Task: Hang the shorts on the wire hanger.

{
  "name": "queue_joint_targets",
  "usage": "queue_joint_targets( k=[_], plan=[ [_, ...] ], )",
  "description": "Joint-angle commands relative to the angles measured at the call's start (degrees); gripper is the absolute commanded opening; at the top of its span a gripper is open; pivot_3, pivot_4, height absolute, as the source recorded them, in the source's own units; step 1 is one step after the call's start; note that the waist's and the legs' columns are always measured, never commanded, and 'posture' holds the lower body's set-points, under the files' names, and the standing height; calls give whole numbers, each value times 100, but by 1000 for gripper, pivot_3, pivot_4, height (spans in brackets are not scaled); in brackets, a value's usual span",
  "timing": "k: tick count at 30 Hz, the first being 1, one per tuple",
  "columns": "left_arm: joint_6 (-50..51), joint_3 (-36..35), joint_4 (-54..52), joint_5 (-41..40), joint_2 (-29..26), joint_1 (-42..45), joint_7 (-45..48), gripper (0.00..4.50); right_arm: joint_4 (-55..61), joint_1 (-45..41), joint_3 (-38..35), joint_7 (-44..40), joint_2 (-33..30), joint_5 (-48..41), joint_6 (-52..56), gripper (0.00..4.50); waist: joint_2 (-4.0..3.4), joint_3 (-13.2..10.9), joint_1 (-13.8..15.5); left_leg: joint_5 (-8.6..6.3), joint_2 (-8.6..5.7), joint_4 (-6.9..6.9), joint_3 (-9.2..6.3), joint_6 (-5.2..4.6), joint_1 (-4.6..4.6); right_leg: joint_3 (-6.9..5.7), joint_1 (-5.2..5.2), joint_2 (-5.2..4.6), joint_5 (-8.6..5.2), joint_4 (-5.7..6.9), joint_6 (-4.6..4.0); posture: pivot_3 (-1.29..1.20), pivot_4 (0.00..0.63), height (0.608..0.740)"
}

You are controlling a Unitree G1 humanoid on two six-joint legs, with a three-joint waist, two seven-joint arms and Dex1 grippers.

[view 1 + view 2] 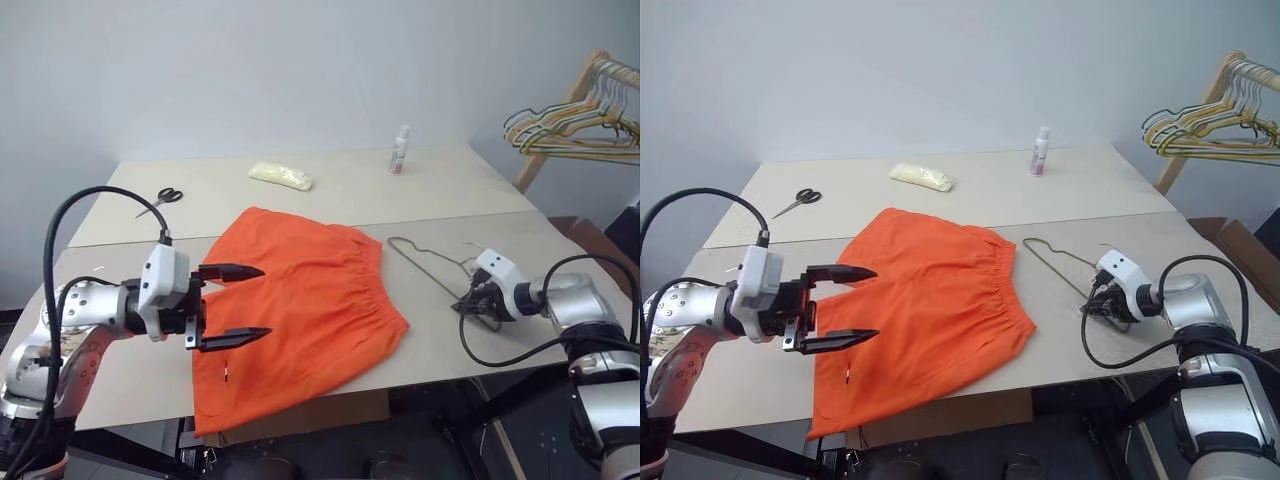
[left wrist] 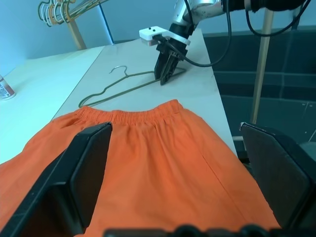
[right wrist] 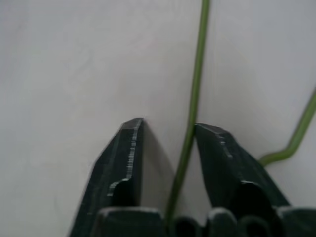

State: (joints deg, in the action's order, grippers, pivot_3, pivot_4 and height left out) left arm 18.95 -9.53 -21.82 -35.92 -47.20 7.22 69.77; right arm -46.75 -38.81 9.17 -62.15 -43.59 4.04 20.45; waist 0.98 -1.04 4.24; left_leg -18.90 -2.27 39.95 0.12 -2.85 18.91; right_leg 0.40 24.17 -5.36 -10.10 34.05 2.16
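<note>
The orange shorts (image 1: pixel 300 300) lie flat across the middle of the table (image 1: pixel 120 370), one leg hanging over its front edge. My left gripper (image 1: pixel 265 300) hovers wide open over the shorts' left part, pointing right, with nothing between its fingers (image 2: pixel 89 163). To the right of the waistband, the thin wire hanger (image 1: pixel 425 262) lies flat on the table with its hook toward the far side. My right gripper (image 1: pixel 470 305) points down at the hanger's near corner. Its fingers (image 3: pixel 126 153) are closing around the green wire (image 3: pixel 197 74), which runs between them.
Scissors (image 1: pixel 160 198) lie at the far left of the table, with a pale yellow bundle (image 1: pixel 281 176) and a small bottle (image 1: pixel 400 150) toward the back. Beyond the table's right end, a wooden rack with several coloured hangers (image 1: pixel 580 115) stands.
</note>
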Motion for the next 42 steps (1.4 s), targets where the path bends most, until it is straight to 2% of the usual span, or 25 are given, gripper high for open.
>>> queue_joint_targets(
  k=[1, 2, 3, 5, 10, 14, 17, 20, 24, 27, 30, 36, 39, 42],
  plan=[
    [-159, 78, -116, 105, -7, 156, -30, 4500, -106, 61, 160, 75, 25, 204, 264, 535, 10, 7, 8, 1, 0, 0, -1, 2, 0, 0, 0, 0, 0, -1, 0, 193, 0, 740],
    [-172, 110, -93, 143, 15, 169, -64, 4500, -71, 69, 121, 142, 41, 183, 319, 187, 14, 10, 11, 1, 0, 0, -2, 3, 0, 0, 0, -1, 0, 0, 0, 188, 0, 740],
    [-150, 138, -67, 168, 66, 206, -158, 4500, 18, 102, 103, 203, 37, 179, 333, 86, 18, 13, 15, 1, 0, 0, -1, 2, 0, 0, -1, -1, 0, -1, 0, 187, 0, 740],
    [17, 215, 19, 302, 277, 393, -636, 4500, 326, 209, -60, 361, 38, 66, 377, 86, 29, 20, 43, 0, -1, 1, -4, 1, 0, -2, -3, -2, 0, -1, 0, 186, 0, 740],
    [845, 470, 203, 545, 824, 916, -1883, 4500, 1491, 451, -757, 1427, 198, -177, 1005, 86, 34, 29, 87, 0, -3, 1, -7, 4, 1, 1, 2, -5, 3, 1, 0, 182, 0, 740],
    [1377, 452, 182, 144, 1466, 1208, -2532, 4500, 3476, 873, -1577, 2411, 664, -531, 1464, 86, 26, 29, 82, 19, -1, -2, -7, 43, 36, 4, 44, -3, 4, 6, 0, 161, 0, 740],
    [2049, 279, 261, -428, 2248, 1635, -3380, 4500, 4878, 1167, -1786, 2865, 1149, -757, 1343, 86, 26, 29, 119, 21, -1, -1, -8, 49, 51, 6, 63, -3, 5, 8, 0, 145, 0, 740],
    [2378, 96, 270, -894, 2902, 1929, -4022, 4500, 5695, 1296, -1722, 3139, 1532, -866, 1260, 86, 28, 29, 126, 19, -2, 3, -12, 48, 48, 4, 56, -5, 6, 7, 1, 136, 0, 740],
    [2590, -290, 488, -1670, 3847, 2380, -5055, 4500, 6494, 1605, -1168, 3519, 2006, -610, 525, 86, 33, 30, 115, 19, -6, 3, -15, 48, 41, 0, 45, -6, 7, 3, 3, 129, 0, 740],
    [2607, -364, 500, -1843, 4104, 2513, -5394, 4500, 6794, 1810, -791, 3785, 2265, -384, 205, 86, 33, 30, 80, 22, -7, 4, -14, 53, 37, 2, 43, -4, 7, 5, 3, 132, 0, 740],
    [2533, -388, 482, -1967, 4207, 2574, -5540, 4500, 6909, 1971, -461, 3798, 2251, -147, -152, 86, 33, 30, 17, 24, -10, 3, -13, 57, 34, 4, 40, -2, 7, 5, 3, 132, 0, 740],
    [2413, -351, 624, -1929, 4436, 2754, -5963, 4500, 6886, 2085, -263, 3839, 2339, -84, -561, 86, 33, 30, -10, 25, -18, 5, -17, 58, 26, 1, 26, -1, 6, 2, 2, 139, 0, 740],
    [2290, -266, 676, -1817, 4537, 2812, -6033, 3885, 6793, 2114, -164, 3831, 2309, 45, -735, 0, 33, 30, -24, 24, -30, 3, -17, 58, 19, 0, 19, 1, 6, 0, 1, 137, 0, 740],
    [2206, -267, 716, -1810, 4609, 2854, -6102, 2885, 6746, 2126, -164, 3840, 2319, 68, -769, 0, 34, 30, -26, 25, -30, 3, -17, 58, 20, 1, 19, 1, 6, 0, 1, 135, 0, 740]
  ],
)
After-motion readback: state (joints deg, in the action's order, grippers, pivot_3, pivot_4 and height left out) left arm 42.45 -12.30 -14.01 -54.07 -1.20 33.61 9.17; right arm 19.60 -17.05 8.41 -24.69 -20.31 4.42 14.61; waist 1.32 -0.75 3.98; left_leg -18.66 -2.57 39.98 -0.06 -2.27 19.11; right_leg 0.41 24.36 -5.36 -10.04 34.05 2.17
